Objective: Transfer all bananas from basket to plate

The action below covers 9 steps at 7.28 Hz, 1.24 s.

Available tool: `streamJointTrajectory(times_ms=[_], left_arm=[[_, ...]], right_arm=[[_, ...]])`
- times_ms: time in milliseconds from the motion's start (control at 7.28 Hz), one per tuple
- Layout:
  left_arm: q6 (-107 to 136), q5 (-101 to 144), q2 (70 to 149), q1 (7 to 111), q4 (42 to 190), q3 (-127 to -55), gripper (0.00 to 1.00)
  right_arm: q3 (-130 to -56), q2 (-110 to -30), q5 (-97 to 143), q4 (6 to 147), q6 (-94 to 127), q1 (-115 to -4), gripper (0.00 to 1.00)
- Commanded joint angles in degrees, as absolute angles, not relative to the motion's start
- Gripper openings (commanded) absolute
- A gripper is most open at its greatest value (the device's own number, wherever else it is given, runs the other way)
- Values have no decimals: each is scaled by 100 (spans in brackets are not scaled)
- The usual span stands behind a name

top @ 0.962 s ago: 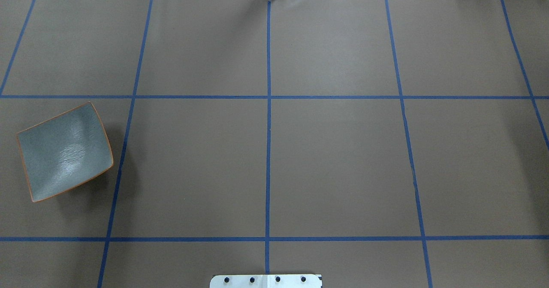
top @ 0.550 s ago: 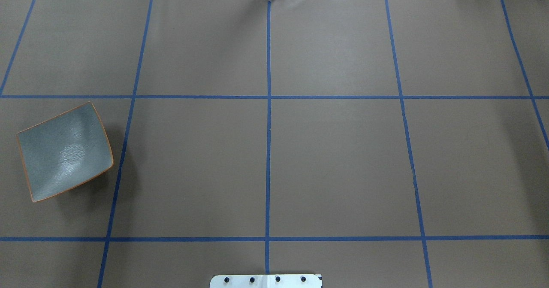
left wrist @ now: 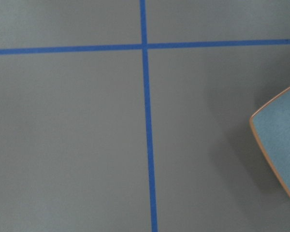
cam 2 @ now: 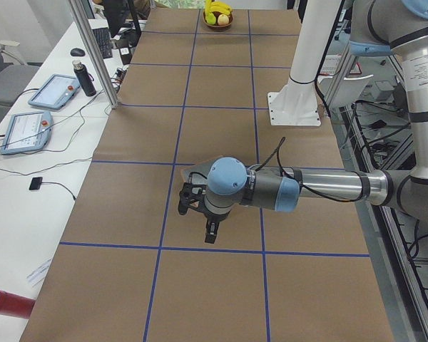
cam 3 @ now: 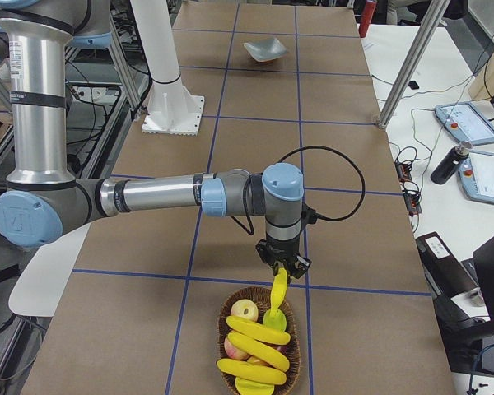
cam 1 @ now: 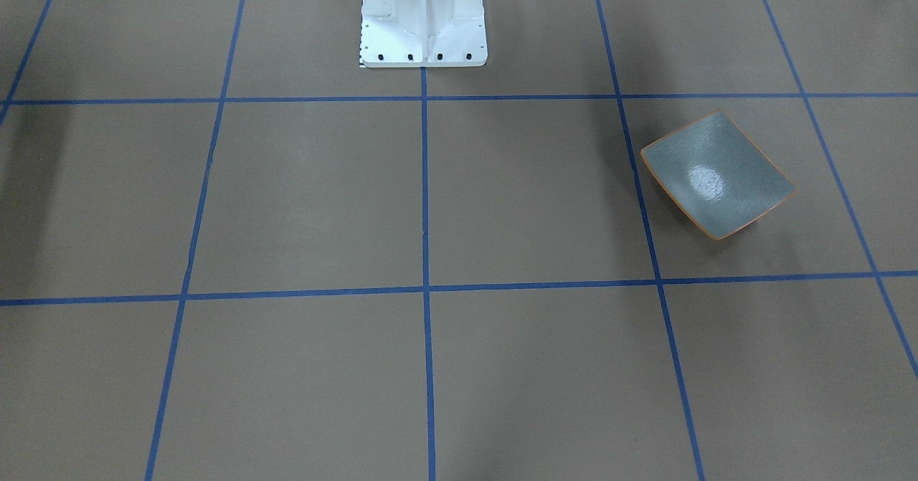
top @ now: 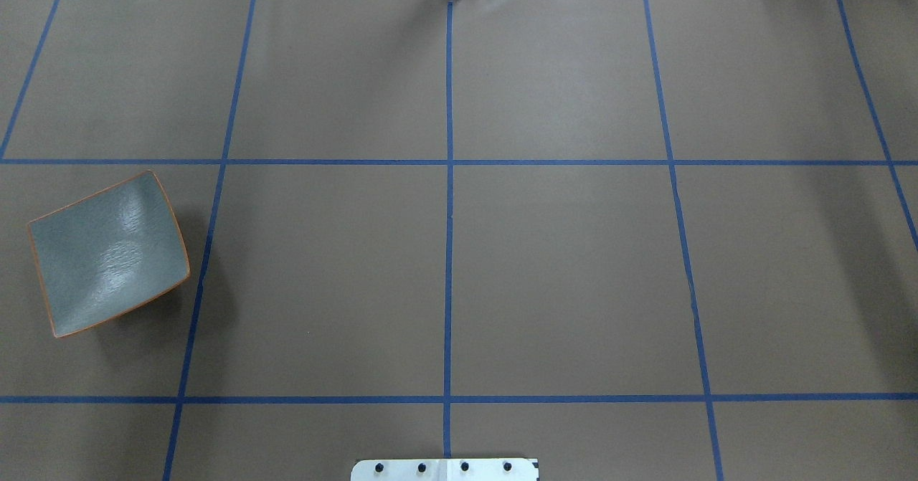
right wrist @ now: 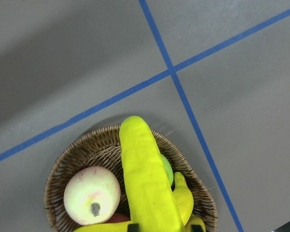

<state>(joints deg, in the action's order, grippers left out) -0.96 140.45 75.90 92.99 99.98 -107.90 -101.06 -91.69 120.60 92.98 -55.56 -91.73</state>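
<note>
The right gripper (cam 3: 280,265) is clamped on one end of a banana (cam 3: 277,298) hanging over the basket (cam 3: 227,322) at the right edge of the tabletop (top: 559,273), while the plate (top: 107,255) lies bare near the left edge; that long carry could swing the glossy fruit loose. The left gripper (cam 2: 197,219) (spread or closed, I cannot tell) hovers by the plate and might obstruct the drop.

Blue tape lines (top: 449,180) are laid across the brown table (top: 574,287); an apple (right wrist: 92,195) is seen lower left in the right wrist view.
</note>
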Motion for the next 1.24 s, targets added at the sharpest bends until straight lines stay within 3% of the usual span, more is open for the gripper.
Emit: streamJointTrajectory(times_ms=[0, 137, 412, 687, 1099], left_arm=[[-62, 14027, 8224, 9299, 10703, -10461, 100], [-62, 14071, 8696, 9299, 10705, -10189, 100], [1089, 14167, 9217, 9134, 10766, -10300, 100], [1756, 14107, 9439, 8309, 12094, -10205, 100], [3879, 14098, 10482, 7062, 12401, -10151, 100]], right_arm=[[-10108, -8765, 12329, 9325, -4383, -9167, 0], [-10107, -8545, 12505, 9325, -3829, -9106, 0], [-10169, -8298, 12944, 9308, -2958, -8966, 0], [-10536, -7921, 13287, 9308, -1721, -8537, 0], [-10722, -7017, 13210, 9290, 336, -7439, 0]])
